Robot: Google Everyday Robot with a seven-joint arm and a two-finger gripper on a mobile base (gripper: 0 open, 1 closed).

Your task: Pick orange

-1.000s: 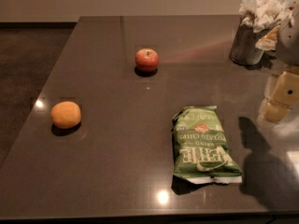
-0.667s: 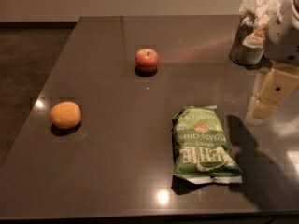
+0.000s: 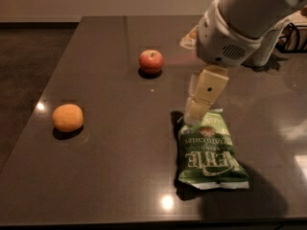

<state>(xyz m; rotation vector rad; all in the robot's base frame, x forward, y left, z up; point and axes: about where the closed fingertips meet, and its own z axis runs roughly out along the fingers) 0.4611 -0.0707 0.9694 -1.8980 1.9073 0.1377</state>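
One reach toward view's left: small matte orange-yellow orange [image 3: 67, 117], well apart from cream gripper [image 3: 194, 113] above green chip bag [image 3: 211, 153]; long axis probably crosswise; grip state untellable.

The white arm [image 3: 254, 6] fills the upper right corner, above and beyond the green chip bag [image 3: 209, 152], and slants down and left toward it. Its thick round forearm ends in a white wrist housing [image 3: 221, 42] with a small vent grille on its face, hanging past the bag's far end. Below the housing the tan gripper [image 3: 196, 111] points downward, tilted slightly left. Its tip sits at the far left corner of the bag. It does not touch the bag.
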